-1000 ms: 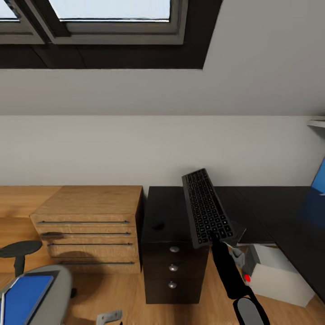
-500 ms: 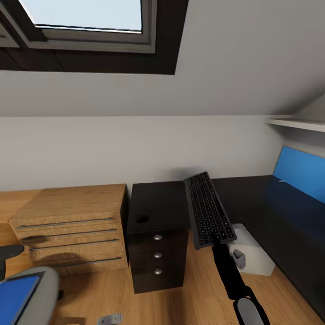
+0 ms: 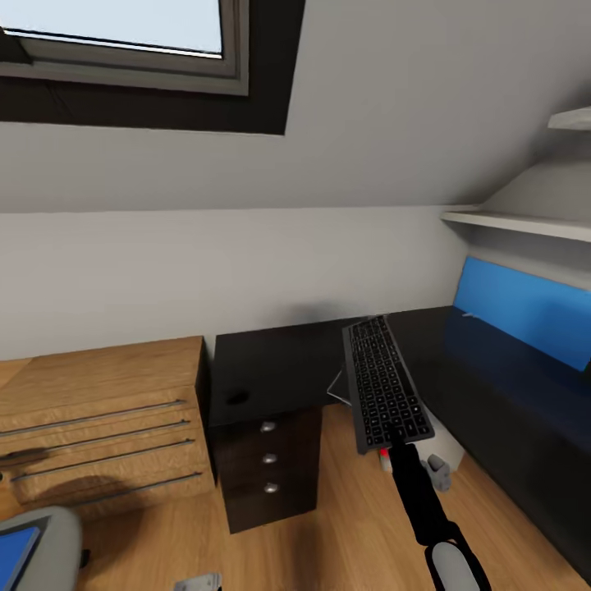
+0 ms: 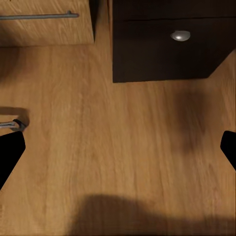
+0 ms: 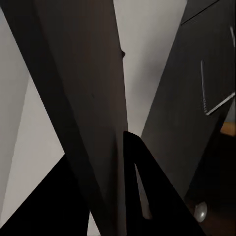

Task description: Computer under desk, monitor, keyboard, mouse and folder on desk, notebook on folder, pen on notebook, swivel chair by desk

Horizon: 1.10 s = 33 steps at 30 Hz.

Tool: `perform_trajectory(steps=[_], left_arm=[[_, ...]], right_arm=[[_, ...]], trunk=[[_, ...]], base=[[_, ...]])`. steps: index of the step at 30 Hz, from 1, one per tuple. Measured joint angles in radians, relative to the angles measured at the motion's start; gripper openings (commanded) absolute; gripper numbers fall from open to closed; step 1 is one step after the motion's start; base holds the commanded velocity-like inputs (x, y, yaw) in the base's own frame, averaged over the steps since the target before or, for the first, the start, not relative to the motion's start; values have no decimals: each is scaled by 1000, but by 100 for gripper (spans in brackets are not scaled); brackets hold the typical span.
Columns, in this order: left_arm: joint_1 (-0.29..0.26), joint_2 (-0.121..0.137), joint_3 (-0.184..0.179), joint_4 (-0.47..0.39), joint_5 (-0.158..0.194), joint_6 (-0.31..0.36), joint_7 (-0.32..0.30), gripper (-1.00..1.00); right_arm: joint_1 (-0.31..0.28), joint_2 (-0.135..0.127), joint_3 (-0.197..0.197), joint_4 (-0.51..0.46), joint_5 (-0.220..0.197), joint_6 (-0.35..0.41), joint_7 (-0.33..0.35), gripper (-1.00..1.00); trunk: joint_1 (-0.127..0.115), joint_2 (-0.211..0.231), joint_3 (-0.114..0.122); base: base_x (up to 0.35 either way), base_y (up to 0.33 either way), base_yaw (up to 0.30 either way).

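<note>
My right gripper (image 3: 391,435) is shut on the near end of the slim grey keyboard (image 3: 381,382), holding it in the air, tilted, beside the drawer end of the glossy black desk (image 3: 279,361). The right wrist view has the keyboard (image 5: 83,98) edge-on against a black finger (image 5: 133,196). Under the desk, the light grey computer (image 3: 447,447) peeks out behind the keyboard. A small dark lump, possibly the mouse (image 3: 238,397), lies on the desk. The swivel chair (image 3: 49,546) with the blue folder (image 3: 12,554) is at the lower left. My left gripper (image 4: 118,147) hangs open over the wooden floor. The dark notebook lies at the desk edge, just left of the keyboard. Monitor and pen are out of view.
A light wooden chest of drawers (image 3: 98,419) stands left of the desk's black drawers (image 3: 267,455). A long blue wall panel (image 3: 525,308) and white shelves (image 3: 517,222) run above the desk's right arm. The ceiling slopes, with a window (image 3: 123,25).
The camera has turned right, so chest, chair and window slid left and more of the desk's right arm shows. The held keyboard swung along and now hangs right of the drawer unit.
</note>
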Motion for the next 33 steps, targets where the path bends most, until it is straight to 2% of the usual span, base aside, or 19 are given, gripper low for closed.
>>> perform_trajectory(steps=[8,15,33], left_arm=[[0,-1,-1,6,0,-4,1,100],[0,-1,0,26,0,-4,0,100],[0,0,0,35,1,-3,0,100]], right_arm=[[0,0,1,0,3,-23,-9,-100],[0,0,1,0,5,-26,-50,-100],[0,0,1,0,6,-28,-77,-100]], trunk=[[0,0,-3],[0,0,-6],[0,0,-12]], base=[[-102,304,-262],[-17,279,-262],[-31,26,-262]])
